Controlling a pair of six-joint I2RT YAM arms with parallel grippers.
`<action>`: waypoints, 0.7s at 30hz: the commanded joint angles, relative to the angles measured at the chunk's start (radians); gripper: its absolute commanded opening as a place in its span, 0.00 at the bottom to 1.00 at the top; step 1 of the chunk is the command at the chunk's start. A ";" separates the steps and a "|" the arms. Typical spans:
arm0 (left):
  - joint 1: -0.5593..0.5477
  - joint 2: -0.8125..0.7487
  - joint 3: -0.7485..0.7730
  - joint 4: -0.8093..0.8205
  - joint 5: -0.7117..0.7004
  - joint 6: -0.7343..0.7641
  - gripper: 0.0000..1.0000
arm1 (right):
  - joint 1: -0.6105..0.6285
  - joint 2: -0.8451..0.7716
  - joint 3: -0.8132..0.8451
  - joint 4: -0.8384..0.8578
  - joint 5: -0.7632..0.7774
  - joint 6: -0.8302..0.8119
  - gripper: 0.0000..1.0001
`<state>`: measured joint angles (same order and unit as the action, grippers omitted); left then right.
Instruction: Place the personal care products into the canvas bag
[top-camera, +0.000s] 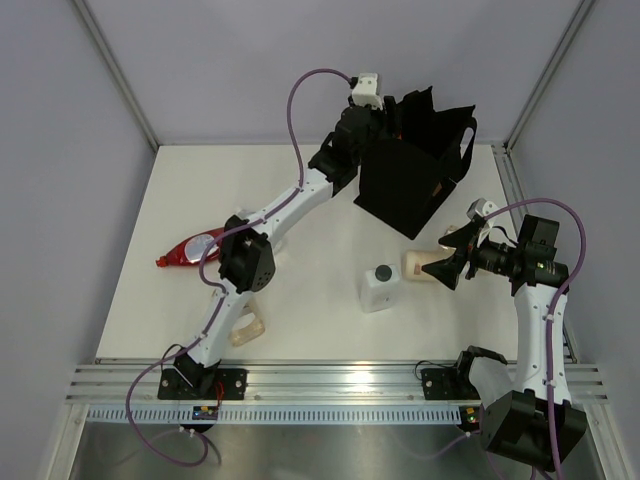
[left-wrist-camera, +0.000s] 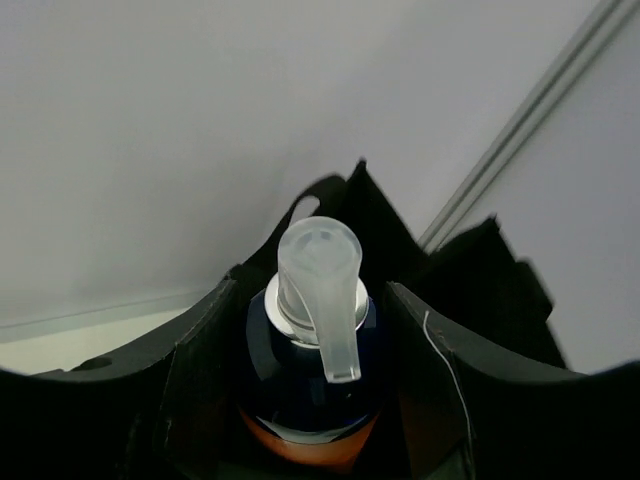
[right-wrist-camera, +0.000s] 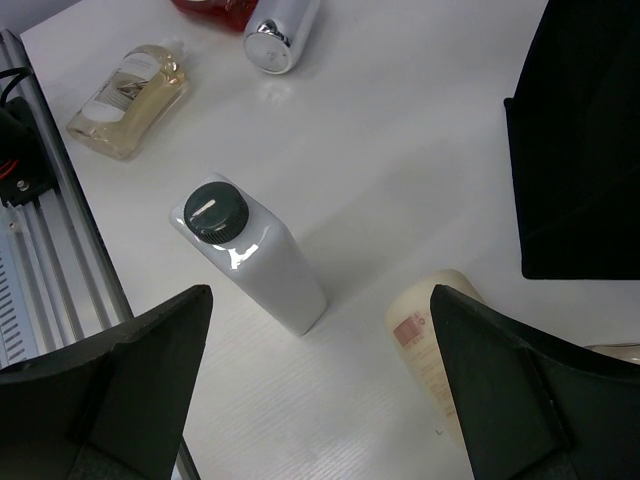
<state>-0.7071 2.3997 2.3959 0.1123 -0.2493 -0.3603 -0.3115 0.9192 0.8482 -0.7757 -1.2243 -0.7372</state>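
My left gripper (top-camera: 382, 125) (left-wrist-camera: 310, 305) is up at the rim of the black canvas bag (top-camera: 405, 185) and is shut on a small orange and dark bottle with a clear pump top (left-wrist-camera: 318, 300). Black bag fabric (left-wrist-camera: 480, 290) rises behind the bottle. My right gripper (top-camera: 452, 256) (right-wrist-camera: 322, 300) is open and empty, high over the table. A white squarish bottle with a black cap (top-camera: 380, 288) (right-wrist-camera: 250, 250) stands just beyond its left finger. A beige bottle (top-camera: 420, 266) (right-wrist-camera: 430, 340) lies by its right finger. The bag's side (right-wrist-camera: 585, 140) is at the right.
A red tube (top-camera: 190, 250) lies at the left of the table. A clear yellowish bottle (top-camera: 248, 328) (right-wrist-camera: 130, 90) lies by the left arm's base. A silver cylinder (right-wrist-camera: 282, 30) lies next to the red tube (right-wrist-camera: 215, 10). Metal rails (top-camera: 330, 380) line the near edge.
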 joint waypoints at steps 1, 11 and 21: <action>-0.020 -0.158 0.006 0.028 0.117 0.292 0.00 | -0.008 0.003 0.000 -0.002 -0.037 -0.022 0.99; -0.020 -0.223 -0.066 -0.155 0.231 0.583 0.00 | -0.008 0.006 0.000 0.001 -0.041 -0.022 1.00; -0.020 -0.105 -0.027 -0.184 0.314 0.546 0.00 | -0.008 0.010 -0.003 0.003 -0.032 -0.021 0.99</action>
<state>-0.7273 2.2795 2.3096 -0.1513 0.0181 0.1619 -0.3119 0.9283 0.8467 -0.7761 -1.2247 -0.7380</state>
